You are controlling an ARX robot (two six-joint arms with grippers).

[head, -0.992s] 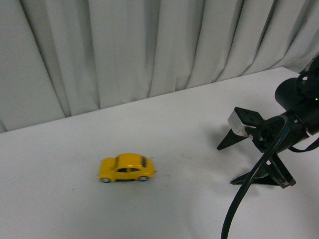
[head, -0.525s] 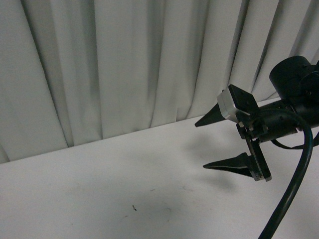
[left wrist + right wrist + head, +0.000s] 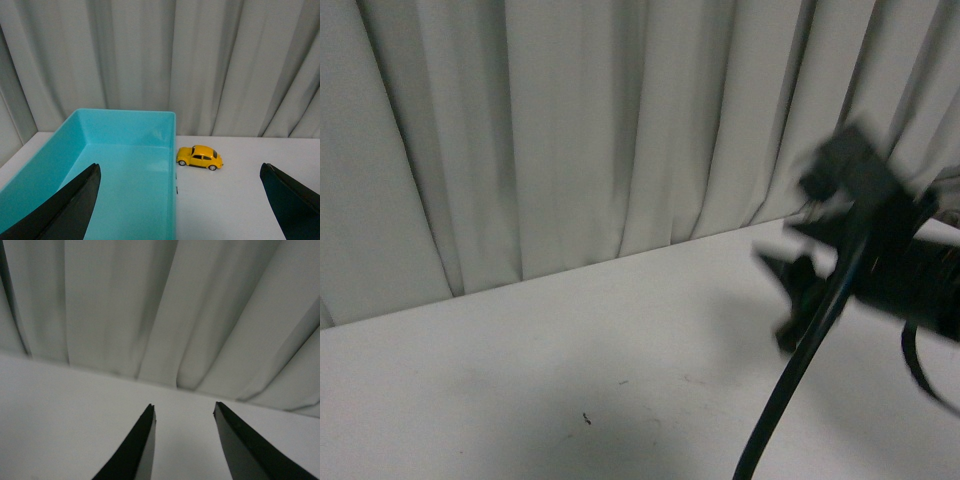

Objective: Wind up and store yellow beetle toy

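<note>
glossy yellow beetle toy (image 3: 199,157), dark windows.

Turquoise bin (image 3: 125,129), white table (image 3: 235,200), grey curtain (image 3: 200,60)

The front view is dim and grainy; the right end effector (image 3: 775,297) is smeared by motion blur, casting a soft shadow on the worktop (image 3: 520,380). The left wrist view is brighter and sharp. The right wrist view is soft, dull and slightly blurred.
</note>
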